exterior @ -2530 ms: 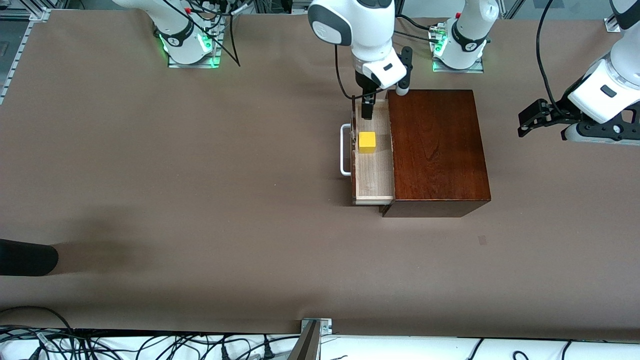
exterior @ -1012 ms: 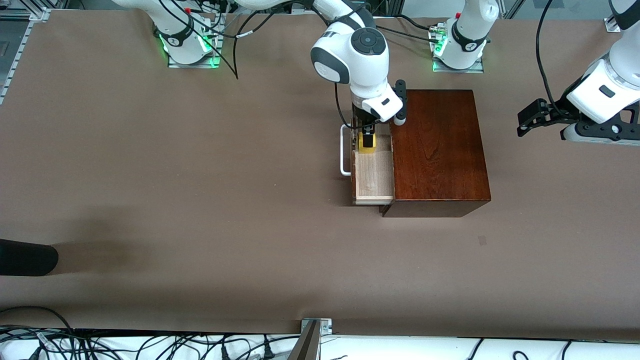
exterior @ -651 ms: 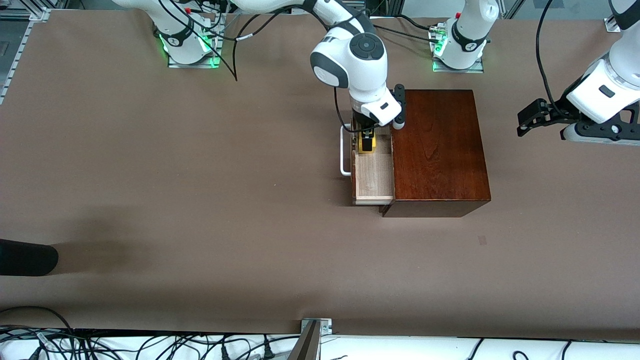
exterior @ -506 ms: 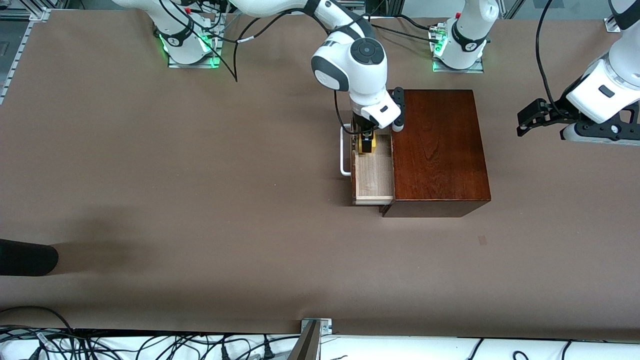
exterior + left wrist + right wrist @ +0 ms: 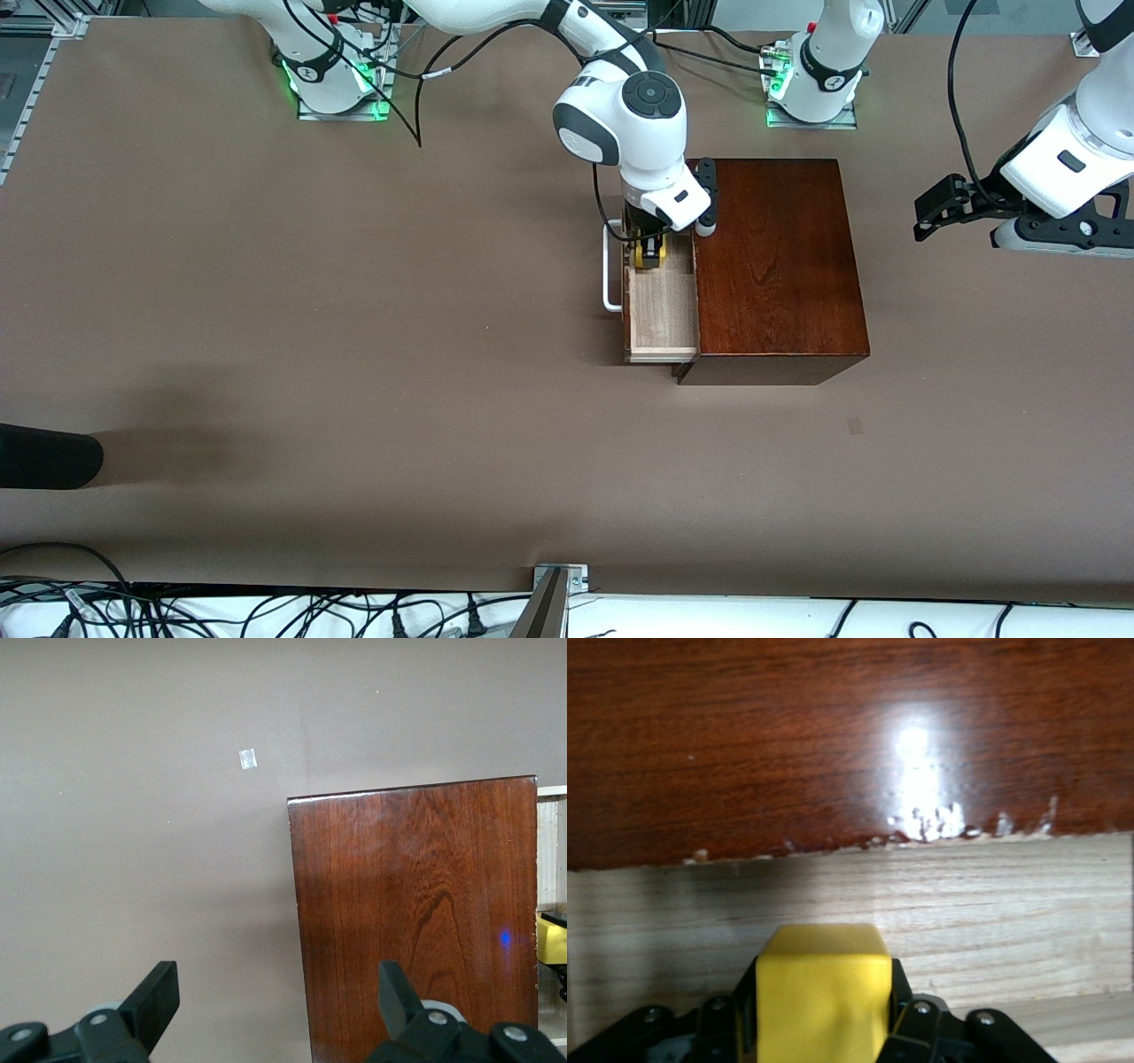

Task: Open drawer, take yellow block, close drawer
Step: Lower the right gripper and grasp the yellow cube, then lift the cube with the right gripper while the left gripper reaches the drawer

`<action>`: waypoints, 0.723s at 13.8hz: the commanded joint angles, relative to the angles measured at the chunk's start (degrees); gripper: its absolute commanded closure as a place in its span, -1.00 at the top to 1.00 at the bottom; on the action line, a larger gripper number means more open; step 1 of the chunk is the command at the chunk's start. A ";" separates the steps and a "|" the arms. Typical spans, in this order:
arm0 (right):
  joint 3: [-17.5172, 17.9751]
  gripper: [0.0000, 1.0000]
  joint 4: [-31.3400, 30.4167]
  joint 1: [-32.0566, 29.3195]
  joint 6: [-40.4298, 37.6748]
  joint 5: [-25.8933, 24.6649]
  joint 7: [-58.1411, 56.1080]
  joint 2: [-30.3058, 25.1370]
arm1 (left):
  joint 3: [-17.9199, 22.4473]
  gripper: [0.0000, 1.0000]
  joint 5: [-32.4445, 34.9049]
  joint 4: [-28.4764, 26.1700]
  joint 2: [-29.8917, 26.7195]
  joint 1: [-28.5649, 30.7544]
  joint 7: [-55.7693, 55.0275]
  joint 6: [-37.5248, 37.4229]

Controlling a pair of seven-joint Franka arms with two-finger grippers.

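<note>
Sitting inside the open drawer (image 5: 660,306), the yellow block (image 5: 649,254) is clamped between the right gripper (image 5: 651,251) fingers; the left gripper (image 5: 937,208) waits spread open.

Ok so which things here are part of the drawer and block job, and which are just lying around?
Part of the job:
- drawer, pulled open
- yellow block, gripped by the right gripper inside the drawer

Lying about:
- small pale mark on the table
- left gripper, open, waiting above the table's end

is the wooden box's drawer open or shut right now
Open: the pale-wood drawer with its white handle sticks out of the dark reddish-brown box.
</note>
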 commanded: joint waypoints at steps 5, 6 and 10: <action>-0.34 -1.00 7.43 -0.40 -14.74 -0.62 -0.35 -7.79 | -0.58 1.00 -1.18 0.70 -0.17 0.18 0.43 -0.90; -0.42 -1.00 7.43 -1.62 -16.77 -0.53 0.09 -10.16 | -0.58 1.00 -1.18 0.70 -0.17 0.18 0.43 -0.90; -1.38 -1.00 6.82 -9.34 -22.06 -0.62 2.64 -16.05 | -0.58 1.00 -1.27 0.70 -0.17 -0.08 0.35 -0.90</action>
